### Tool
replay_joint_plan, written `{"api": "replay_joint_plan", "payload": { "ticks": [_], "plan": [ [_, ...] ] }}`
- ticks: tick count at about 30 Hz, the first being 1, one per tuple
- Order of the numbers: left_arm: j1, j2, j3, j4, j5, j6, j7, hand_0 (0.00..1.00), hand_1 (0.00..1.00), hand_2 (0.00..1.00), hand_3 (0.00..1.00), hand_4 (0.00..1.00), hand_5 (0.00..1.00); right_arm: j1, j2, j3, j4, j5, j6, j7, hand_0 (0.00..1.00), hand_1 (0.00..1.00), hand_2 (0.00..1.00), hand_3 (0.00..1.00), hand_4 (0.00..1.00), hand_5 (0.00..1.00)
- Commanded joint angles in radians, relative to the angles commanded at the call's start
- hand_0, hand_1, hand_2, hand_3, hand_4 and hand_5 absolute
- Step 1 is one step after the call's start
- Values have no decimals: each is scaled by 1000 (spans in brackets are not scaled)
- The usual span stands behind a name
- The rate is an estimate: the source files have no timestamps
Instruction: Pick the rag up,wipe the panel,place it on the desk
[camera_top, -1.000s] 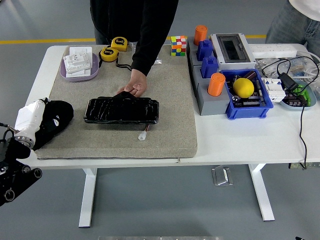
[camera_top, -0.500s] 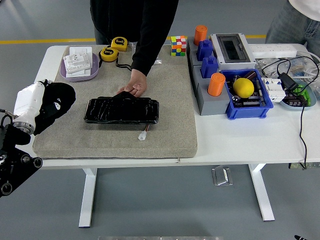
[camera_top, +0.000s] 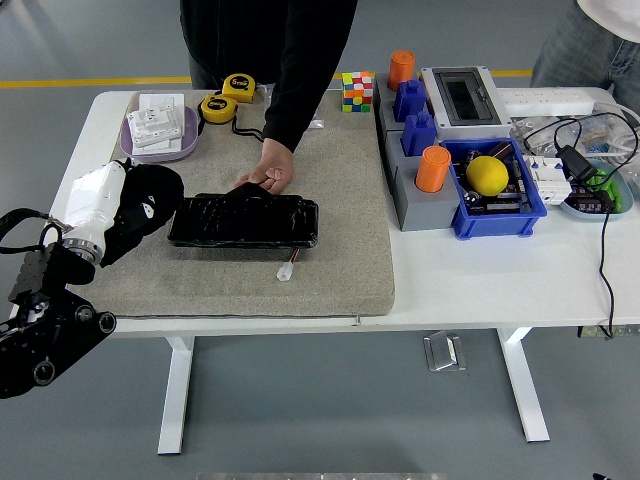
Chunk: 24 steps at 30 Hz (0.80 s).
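Black-gloved left hand (camera_top: 145, 205), finger state indiscernible, nears the glossy black panel's (camera_top: 243, 221) left end; a person's hand (camera_top: 268, 176) steadies its far edge.

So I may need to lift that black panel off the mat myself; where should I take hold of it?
By its short right end, coming from the right. The black panel lies flat and long left to right; the person's hand presses its far edge, and the left hand is nearing its left end, so the right end is free.
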Motion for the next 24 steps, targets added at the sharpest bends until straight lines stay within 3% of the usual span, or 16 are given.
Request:
{"api": "replay_joint_plan", "payload": {
  "ticks": [24],
  "plan": [
    [-96, -67, 180, -10, -3, -10, 31, 190, 178, 475, 444, 320, 2, 5, -12, -14, -2, 3, 7, 4, 757, 567, 701, 593, 998, 542]
  ]
}}
